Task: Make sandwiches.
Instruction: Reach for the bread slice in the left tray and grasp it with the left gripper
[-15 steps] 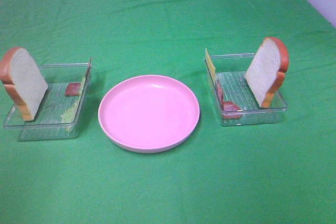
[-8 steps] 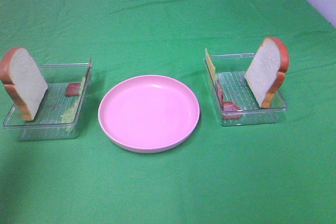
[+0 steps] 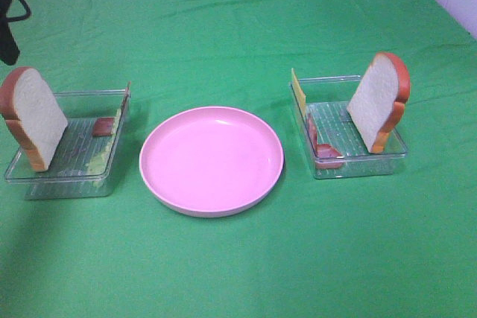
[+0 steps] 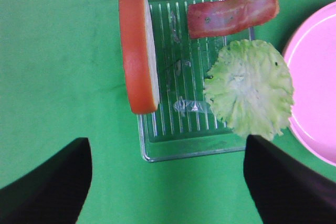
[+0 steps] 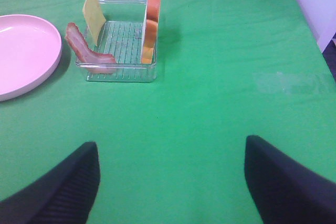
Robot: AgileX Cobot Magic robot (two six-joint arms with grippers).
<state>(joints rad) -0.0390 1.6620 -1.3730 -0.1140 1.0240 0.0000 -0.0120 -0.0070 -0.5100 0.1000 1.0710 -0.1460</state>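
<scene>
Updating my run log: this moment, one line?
left pincer: open above left tray; right pincer: open; pink plate: bare

No legible text, labels, brands, numbers or signs on any item or surface in any view.
</scene>
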